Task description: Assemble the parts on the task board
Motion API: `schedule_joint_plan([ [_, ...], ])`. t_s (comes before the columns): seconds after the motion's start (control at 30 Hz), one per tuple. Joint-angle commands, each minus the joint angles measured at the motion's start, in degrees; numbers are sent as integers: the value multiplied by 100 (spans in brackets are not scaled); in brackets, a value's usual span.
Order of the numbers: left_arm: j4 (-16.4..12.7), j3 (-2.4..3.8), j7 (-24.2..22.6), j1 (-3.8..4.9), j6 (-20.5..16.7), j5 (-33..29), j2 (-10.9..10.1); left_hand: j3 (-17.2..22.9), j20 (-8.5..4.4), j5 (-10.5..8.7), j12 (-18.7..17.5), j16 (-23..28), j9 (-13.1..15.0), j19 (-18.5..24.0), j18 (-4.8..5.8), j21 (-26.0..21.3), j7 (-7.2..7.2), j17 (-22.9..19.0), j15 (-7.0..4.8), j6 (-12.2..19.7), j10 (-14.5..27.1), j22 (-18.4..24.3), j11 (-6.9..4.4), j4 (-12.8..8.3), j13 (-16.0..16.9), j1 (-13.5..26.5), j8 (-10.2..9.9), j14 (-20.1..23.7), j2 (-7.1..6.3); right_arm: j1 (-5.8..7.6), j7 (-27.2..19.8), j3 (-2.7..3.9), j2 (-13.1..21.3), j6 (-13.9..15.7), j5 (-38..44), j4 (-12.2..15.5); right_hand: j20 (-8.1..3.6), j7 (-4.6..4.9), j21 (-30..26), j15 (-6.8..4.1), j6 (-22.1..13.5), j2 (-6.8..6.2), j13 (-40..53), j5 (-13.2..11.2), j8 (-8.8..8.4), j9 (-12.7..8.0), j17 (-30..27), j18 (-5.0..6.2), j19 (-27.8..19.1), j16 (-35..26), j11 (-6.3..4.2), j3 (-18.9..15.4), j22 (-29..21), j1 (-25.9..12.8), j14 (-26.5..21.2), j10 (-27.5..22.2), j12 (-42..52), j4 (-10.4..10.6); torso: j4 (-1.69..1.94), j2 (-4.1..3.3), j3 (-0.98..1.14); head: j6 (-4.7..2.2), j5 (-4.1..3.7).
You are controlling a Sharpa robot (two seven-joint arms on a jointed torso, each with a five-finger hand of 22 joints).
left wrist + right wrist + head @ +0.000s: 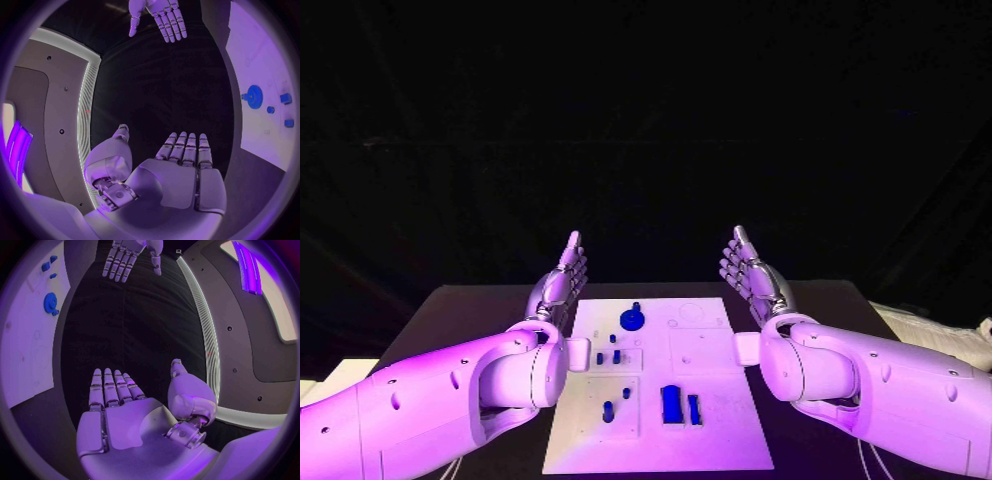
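Note:
The white task board [711,360] lies flat in the middle of the black table. On it sit a round blue gear-like part [633,320], several small blue pegs [607,355], and two taller blue blocks [672,404] near its front. My left hand [560,285] is raised beside the board's left edge, fingers straight and together, holding nothing. My right hand [754,275] mirrors it at the board's right edge, also empty. In the left wrist view my left hand [184,170] shows an open palm, with the board [262,65] and gear [254,96] alongside. The right wrist view shows my right hand [115,407], the board [31,340] and the gear [50,302].
The black table [473,310] extends on both sides of the board. A white object [935,325] lies at the table's far right edge. Each wrist view also catches the opposite hand [159,17] [125,257].

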State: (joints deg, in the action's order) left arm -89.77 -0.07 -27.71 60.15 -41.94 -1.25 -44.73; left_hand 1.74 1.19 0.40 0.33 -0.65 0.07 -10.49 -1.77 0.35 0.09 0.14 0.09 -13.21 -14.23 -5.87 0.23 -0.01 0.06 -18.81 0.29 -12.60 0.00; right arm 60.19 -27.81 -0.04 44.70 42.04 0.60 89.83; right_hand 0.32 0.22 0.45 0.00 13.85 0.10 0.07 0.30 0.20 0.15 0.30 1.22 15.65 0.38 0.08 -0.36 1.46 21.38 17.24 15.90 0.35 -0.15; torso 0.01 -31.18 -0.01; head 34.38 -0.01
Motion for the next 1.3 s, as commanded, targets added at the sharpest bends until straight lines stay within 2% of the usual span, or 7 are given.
schedule_joint_plan([
  [0.03,-19,7,-208,1,-218,125,4,-174,-119,-40,-33,65,-7,333,177,-35,-9,-14,-9,421,454,587,-23,1,-6,599,-29,402,0,-3,-198,4,-1,208,-60,13,-32,-22,-45,0,-441,-10,-7,-30,-20,-15,-30,-122,-502,-38,-8,36,-146,-680,-547,-505,-35,15,-1,0,1,0,1],
  [0.67,-19,7,-208,1,-218,125,4,-174,-119,-40,-33,65,-7,1049,177,-35,-9,-14,-9,894,965,587,-23,1,-6,1291,-29,859,0,-3,-198,4,-1,208,-60,13,-32,-22,-45,0,-933,-10,-7,-30,-20,-15,-30,-122,-1067,-38,-8,36,-146,-1452,-1178,-1086,-35,15,-1,0,1,0,1],
  [0.7,-19,7,-208,1,-218,125,4,-174,-119,-40,-33,65,-7,1049,177,-35,-9,-14,-9,914,989,587,-23,1,-6,1305,-29,1260,0,-3,-198,4,-1,208,-60,13,-32,-22,-45,0,-958,-10,-7,-30,-20,-15,-30,-122,-1084,-38,-8,36,-146,-1483,-1203,-1099,-35,15,-1,0,1,0,1],
  [0.73,-19,7,-208,1,-218,125,4,-174,-119,-40,-33,65,-7,1049,177,-35,-9,-14,-9,1321,1001,587,-23,1,-6,1325,-29,1260,0,-3,-198,4,-1,208,-60,13,-32,-22,-45,0,-1385,-10,-7,-30,-20,-15,-30,-122,-1565,-38,-8,36,-146,-1590,-1290,-1184,-35,15,-1,0,1,0,1],
  [0.8,-19,7,-208,1,-218,125,4,-174,-119,-40,-33,65,-7,1049,177,-35,-9,-14,-9,1321,1423,587,-23,1,-6,1363,-29,1260,0,-3,-198,4,-1,208,-60,13,-32,-22,-45,0,-1385,-10,-7,-30,-20,-15,-30,-122,-1565,-38,-8,36,-146,-2138,-1724,-1590,-35,15,-1,0,1,0,1],
  [0.87,-19,7,-208,1,-218,125,4,-174,-119,-40,-33,65,-7,1049,177,-35,-9,-14,-9,1321,1423,587,-23,1,-6,1881,-29,1260,0,-3,-198,4,-1,208,-60,13,-32,-22,-45,0,-1385,-10,-7,-30,-20,-15,-30,-122,-1565,-38,-8,36,-146,-2138,-1724,-1590,-35,15,-1,0,1,0,1],
  [1.3,-19,7,-208,1,-218,125,4,-174,-119,-40,-33,65,-7,1049,177,-35,-9,-14,-9,1321,1423,587,-23,1,-6,1881,-29,1260,0,-3,-198,4,-1,208,-60,13,-32,-22,-45,0,-1385,-10,-7,-30,-20,-15,-30,-122,-1565,-38,-8,36,-146,-2138,-1724,-1590,-35,15,-1,0,1,0,1],
])
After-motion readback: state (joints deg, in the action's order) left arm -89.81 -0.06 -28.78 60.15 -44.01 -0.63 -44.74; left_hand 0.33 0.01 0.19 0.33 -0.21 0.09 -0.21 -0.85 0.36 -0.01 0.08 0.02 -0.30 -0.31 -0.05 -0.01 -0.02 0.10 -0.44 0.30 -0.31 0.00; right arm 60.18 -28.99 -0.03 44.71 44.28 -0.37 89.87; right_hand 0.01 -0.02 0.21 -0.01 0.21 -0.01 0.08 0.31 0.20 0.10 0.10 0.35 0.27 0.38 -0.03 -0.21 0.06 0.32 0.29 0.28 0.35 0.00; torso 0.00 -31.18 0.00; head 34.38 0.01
